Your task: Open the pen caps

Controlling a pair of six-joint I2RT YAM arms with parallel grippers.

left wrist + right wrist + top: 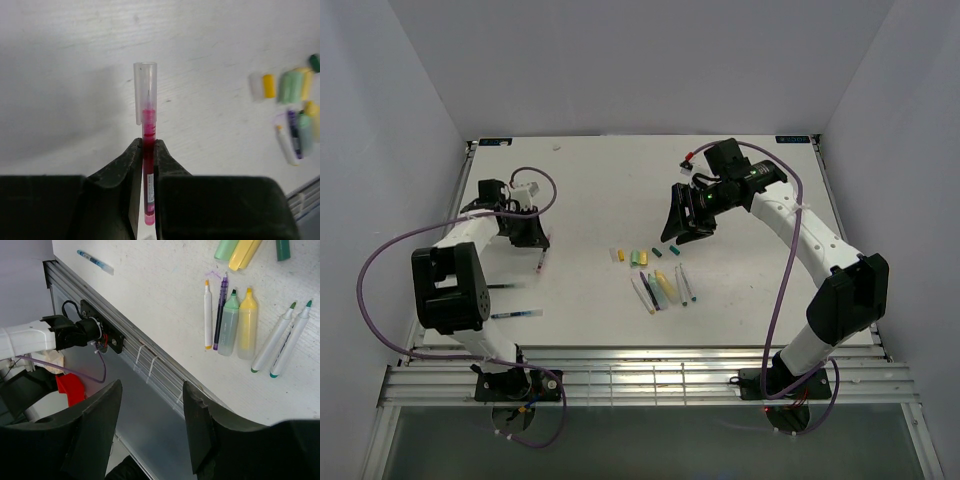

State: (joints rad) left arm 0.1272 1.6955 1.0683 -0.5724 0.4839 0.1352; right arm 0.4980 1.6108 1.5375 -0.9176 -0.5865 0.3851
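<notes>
Left wrist: left jaws clamp red pen (148,122), cap (145,85) just beyond; right jaws open.

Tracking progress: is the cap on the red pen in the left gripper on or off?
On. A clear cap covers the tip of the red pen in the left gripper.

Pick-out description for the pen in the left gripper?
Left side of the white table: find the left gripper. Clamped in it is a thin red pen with a clear cap; the other pens lie loose on the table.
</notes>
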